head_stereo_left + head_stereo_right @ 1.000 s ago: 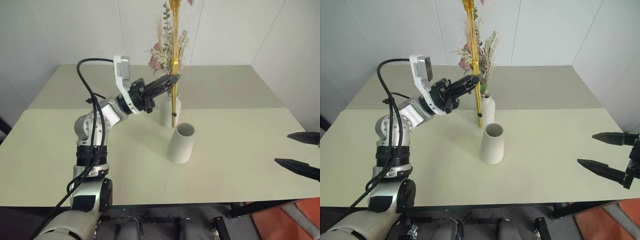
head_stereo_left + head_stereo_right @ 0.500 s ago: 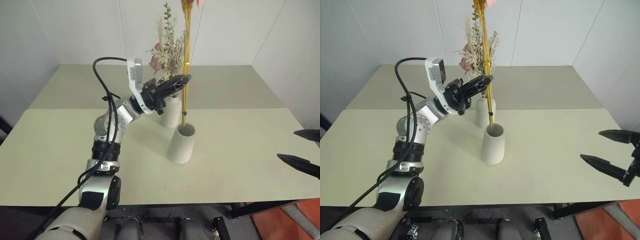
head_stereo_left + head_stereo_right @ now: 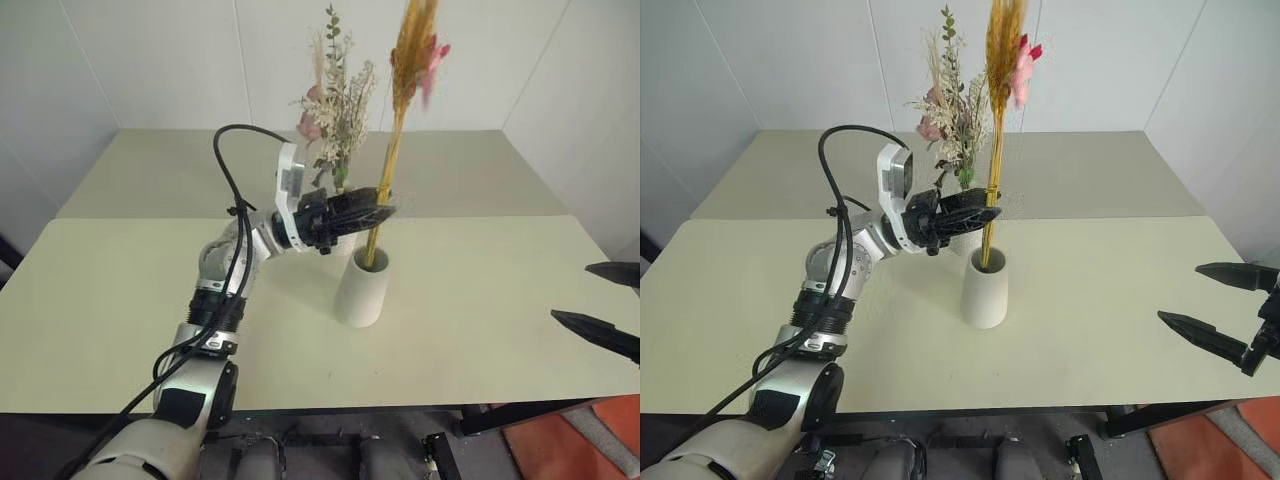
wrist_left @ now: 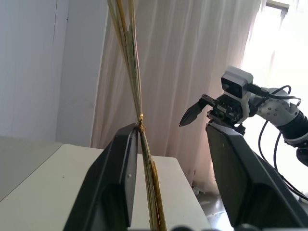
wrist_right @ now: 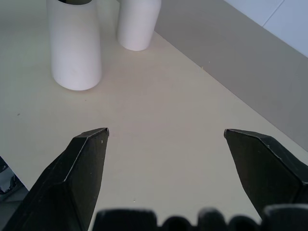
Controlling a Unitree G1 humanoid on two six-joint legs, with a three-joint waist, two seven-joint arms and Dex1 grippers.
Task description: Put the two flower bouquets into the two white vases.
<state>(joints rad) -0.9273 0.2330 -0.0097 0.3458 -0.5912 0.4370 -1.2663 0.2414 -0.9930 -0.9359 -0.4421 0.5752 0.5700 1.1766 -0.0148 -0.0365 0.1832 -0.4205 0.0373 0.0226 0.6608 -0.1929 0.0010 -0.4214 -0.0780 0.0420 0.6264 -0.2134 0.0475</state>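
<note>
wheat bundle [image 3: 385, 205] stands in wide vase [image 3: 361, 288], left claw [image 3: 378, 208] level alongside.

Both vases [image 3: 361, 289] matt white ceramic, smooth; table [image 3: 480, 300] matt pale — claw fingers [image 5: 79, 168] black plastic.

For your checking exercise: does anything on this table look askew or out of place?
Only the wheat-like bundle: it leans in the wide-mouthed vase instead of standing straight. The pink bouquet sits upright in its vase.

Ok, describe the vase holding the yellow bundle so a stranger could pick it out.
On the pale table, two white vases stand mid-table. Take the nearer vase, in front of the bottle vase: a wide-mouthed tapered cylinder with yellow stems rising from it, not a bushy pink bunch.
</note>
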